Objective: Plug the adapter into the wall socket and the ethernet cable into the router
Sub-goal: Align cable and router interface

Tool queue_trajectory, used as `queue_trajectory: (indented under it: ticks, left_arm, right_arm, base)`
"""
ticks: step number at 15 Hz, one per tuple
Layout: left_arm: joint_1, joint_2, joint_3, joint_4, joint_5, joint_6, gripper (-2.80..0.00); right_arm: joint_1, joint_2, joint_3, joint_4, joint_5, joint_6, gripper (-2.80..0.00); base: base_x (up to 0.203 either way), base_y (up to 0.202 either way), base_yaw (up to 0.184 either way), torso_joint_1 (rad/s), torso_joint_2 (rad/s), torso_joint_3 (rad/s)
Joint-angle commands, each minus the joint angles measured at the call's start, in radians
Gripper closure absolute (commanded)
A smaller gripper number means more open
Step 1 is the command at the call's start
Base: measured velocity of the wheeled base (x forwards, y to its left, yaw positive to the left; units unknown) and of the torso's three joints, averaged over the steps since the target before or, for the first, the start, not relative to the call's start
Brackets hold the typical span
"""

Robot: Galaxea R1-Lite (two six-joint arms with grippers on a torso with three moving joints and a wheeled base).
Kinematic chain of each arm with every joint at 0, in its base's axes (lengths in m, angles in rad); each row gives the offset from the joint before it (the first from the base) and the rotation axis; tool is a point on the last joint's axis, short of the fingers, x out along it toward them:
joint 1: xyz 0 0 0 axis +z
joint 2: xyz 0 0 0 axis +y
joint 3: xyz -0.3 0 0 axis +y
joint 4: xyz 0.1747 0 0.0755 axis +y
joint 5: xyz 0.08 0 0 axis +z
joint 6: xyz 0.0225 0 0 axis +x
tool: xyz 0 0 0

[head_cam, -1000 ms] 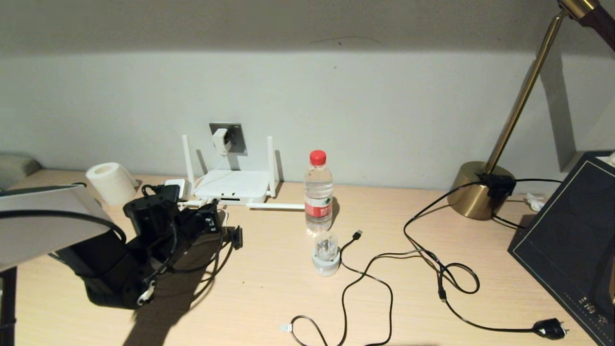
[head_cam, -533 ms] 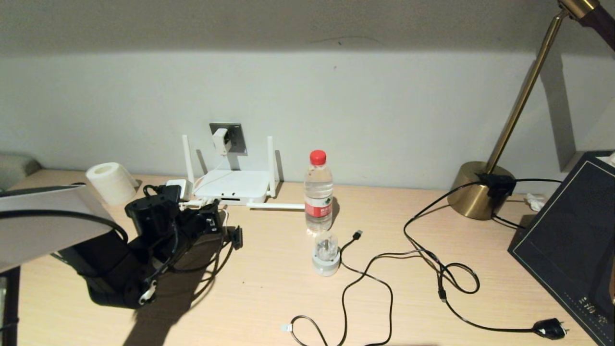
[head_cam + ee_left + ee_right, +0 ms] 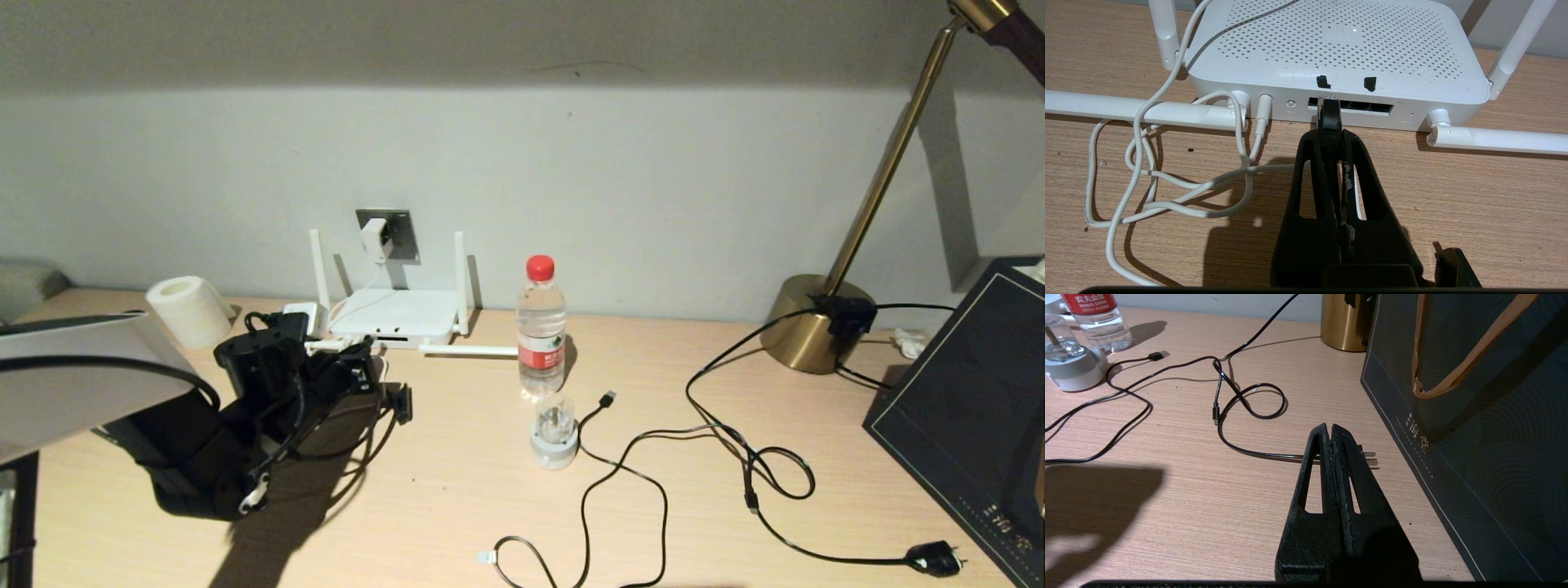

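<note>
The white adapter (image 3: 374, 238) sits plugged in the grey wall socket (image 3: 402, 234), and its thin white cord (image 3: 1147, 163) loops down to the router (image 3: 400, 314). My left gripper (image 3: 359, 365) is low over the desk right before the router's (image 3: 1331, 45) port edge. In the left wrist view that gripper (image 3: 1331, 134) is shut on the black boot of the ethernet cable (image 3: 1329, 116). The cable's clear tip (image 3: 1329, 97) is at the mouth of the leftmost dark port. My right gripper (image 3: 1331, 428) hangs shut and empty at the right, beside a dark bag.
A water bottle (image 3: 540, 331) and a round white-and-clear gadget (image 3: 554, 433) stand right of the router. A toilet roll (image 3: 189, 310) lies at the left. Black cables (image 3: 653, 457), a mains plug (image 3: 935, 558), a brass lamp base (image 3: 812, 322) and the dark bag (image 3: 971, 408) fill the right.
My left arm has crept a little forward and right toward the router with the cable plug in its grip. Nothing else has moved.
</note>
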Motion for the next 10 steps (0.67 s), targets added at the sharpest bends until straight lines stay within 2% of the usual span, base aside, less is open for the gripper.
queue_trajectory:
  ticks: [1, 10]
  left_arm:
    - [0.000, -0.001, 0.000, -0.007, 0.000, -0.001, 0.00]
    - [0.009, 0.001, 0.000, -0.007, 0.000, -0.001, 0.00]
  right_arm:
    - [0.000, 0.000, 0.009, -0.001, 0.000, -0.001, 0.00]
    - [0.000, 0.000, 0.009, -0.001, 0.000, -0.001, 0.00]
  base:
    - [0.000, 0.000, 0.000, 0.000, 0.00, 0.000]
    - [0.000, 0.000, 0.000, 0.000, 0.00, 0.000]
